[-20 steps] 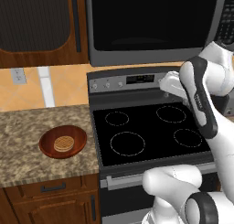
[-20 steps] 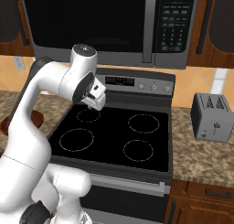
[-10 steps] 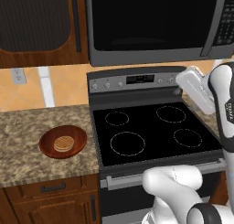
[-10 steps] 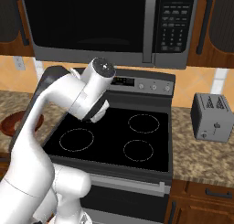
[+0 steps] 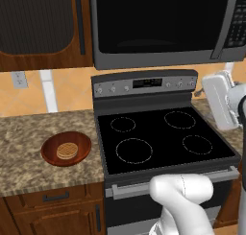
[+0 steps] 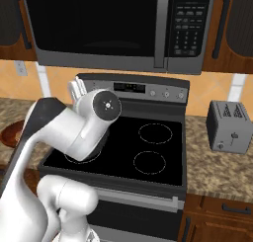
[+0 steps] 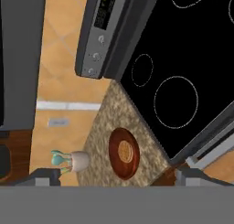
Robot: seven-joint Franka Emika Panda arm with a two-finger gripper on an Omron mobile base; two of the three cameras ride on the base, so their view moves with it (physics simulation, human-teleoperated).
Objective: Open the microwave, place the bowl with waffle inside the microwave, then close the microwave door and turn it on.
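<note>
The microwave (image 5: 158,23) hangs above the stove with its door (image 6: 99,23) closed; the grey handle bar (image 6: 159,28) stands left of the button panel (image 6: 190,23). On the granite counter left of the stove rests the reddish-brown bowl (image 5: 66,148), and the waffle (image 5: 67,150) lies in it. My gripper (image 5: 217,102) hovers in front of the stove's middle, well below the microwave. The hand view looks across at the bowl (image 7: 124,153) and waffle (image 7: 125,151). There my gripper (image 7: 118,176) is open with its tips wide apart and nothing between them.
The black-topped stove (image 5: 158,140) lies under the arm, its control panel (image 5: 144,84) at the back. A silver toaster (image 6: 230,126) sits on the right counter. A white cup of teal utensils (image 7: 75,160) stands beyond the bowl. Wooden cabinets (image 5: 41,28) flank the microwave.
The arm has drawn back from the stove, and the hand has turned to face left toward the bowl. Bowl and microwave door are unmoved.
</note>
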